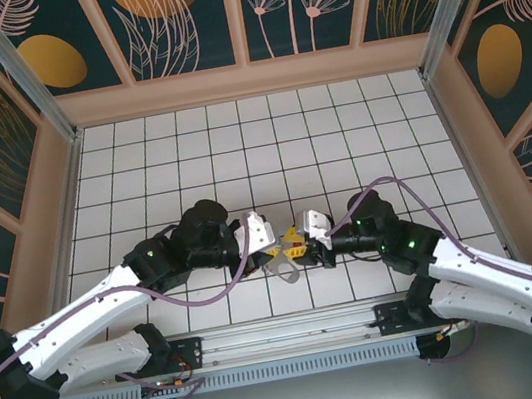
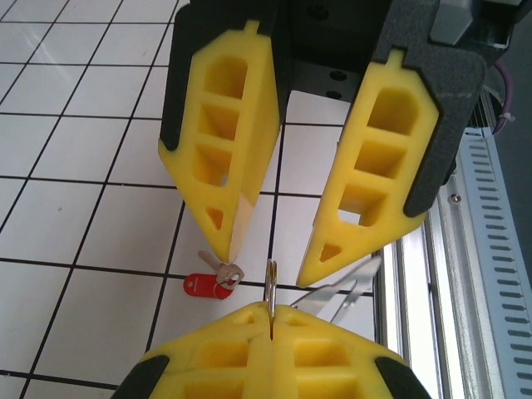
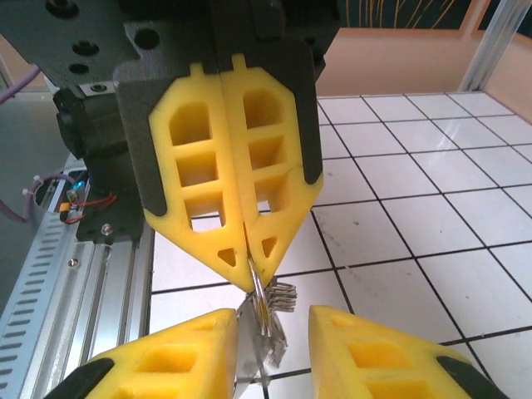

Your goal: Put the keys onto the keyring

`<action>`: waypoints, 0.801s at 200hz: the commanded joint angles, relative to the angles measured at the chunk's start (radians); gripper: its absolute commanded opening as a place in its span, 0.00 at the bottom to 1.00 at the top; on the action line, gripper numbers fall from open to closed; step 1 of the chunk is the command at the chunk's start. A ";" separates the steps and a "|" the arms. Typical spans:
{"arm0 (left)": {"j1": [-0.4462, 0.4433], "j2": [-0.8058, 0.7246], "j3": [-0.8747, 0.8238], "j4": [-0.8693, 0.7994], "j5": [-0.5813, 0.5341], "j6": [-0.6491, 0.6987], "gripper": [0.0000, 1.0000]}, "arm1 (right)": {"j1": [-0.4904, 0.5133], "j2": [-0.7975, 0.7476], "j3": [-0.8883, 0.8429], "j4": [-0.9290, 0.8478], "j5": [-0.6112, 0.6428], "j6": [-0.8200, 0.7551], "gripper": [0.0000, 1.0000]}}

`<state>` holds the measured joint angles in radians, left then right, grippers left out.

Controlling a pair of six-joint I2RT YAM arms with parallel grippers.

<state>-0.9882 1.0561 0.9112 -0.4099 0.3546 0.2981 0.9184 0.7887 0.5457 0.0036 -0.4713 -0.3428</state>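
Probably light, stiff and slippery, the tiny red-plastic-tagged, silver-bladed key (image 2: 204,285) sits on a near white tile (image 2: 91,307) beside the right gripper (image 2: 268,263), its fingers parted; best pinched by its head, while the left gripper (image 3: 252,279) clamps the thin wire keyring (image 3: 263,306).

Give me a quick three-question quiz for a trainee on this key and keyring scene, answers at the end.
1. True or false: the left tool is shut on a thin wire ring of the keyring.
2. Which one stands with its fingers apart? A: left tool. B: right tool.
3. Fill in: the key has a ___ plastic tag.
Key: 1 true; 2 B; 3 red.
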 commanded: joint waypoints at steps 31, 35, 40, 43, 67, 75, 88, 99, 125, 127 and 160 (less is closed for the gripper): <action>0.001 0.016 0.036 -0.028 0.001 0.036 0.00 | 0.016 0.046 0.047 0.018 -0.007 -0.034 0.21; 0.002 0.017 0.038 -0.029 0.001 0.038 0.00 | 0.016 0.049 0.048 0.022 -0.009 -0.035 0.20; 0.001 0.019 0.038 -0.030 0.001 0.040 0.00 | 0.016 0.053 0.049 0.027 -0.011 -0.033 0.19; 0.002 0.019 0.039 -0.032 0.001 0.039 0.00 | 0.016 0.056 0.049 0.031 -0.013 -0.033 0.19; 0.001 0.024 0.041 -0.034 -0.002 0.041 0.00 | 0.023 0.070 0.048 0.050 -0.010 -0.033 0.03; 0.001 0.024 0.041 -0.030 0.000 0.038 0.00 | 0.025 0.073 0.047 0.053 0.004 -0.033 0.00; 0.002 0.014 0.035 -0.015 0.006 0.025 0.00 | 0.025 0.064 0.041 0.063 0.021 -0.029 0.00; 0.001 -0.005 0.019 0.013 0.017 0.006 0.05 | 0.026 0.040 0.024 0.093 0.022 -0.015 0.00; 0.003 -0.059 -0.040 0.100 0.041 -0.048 0.19 | 0.023 -0.046 -0.038 0.218 0.012 0.041 0.00; 0.003 -0.062 -0.045 0.108 0.041 -0.053 0.19 | 0.022 -0.051 -0.042 0.227 0.009 0.046 0.00; 0.002 -0.109 -0.107 0.238 0.063 -0.142 0.24 | 0.017 -0.094 -0.105 0.383 -0.025 0.132 0.00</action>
<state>-0.9863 0.9764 0.8444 -0.3065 0.3752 0.2386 0.9375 0.7246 0.4808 0.1848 -0.4690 -0.2943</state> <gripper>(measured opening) 0.218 0.046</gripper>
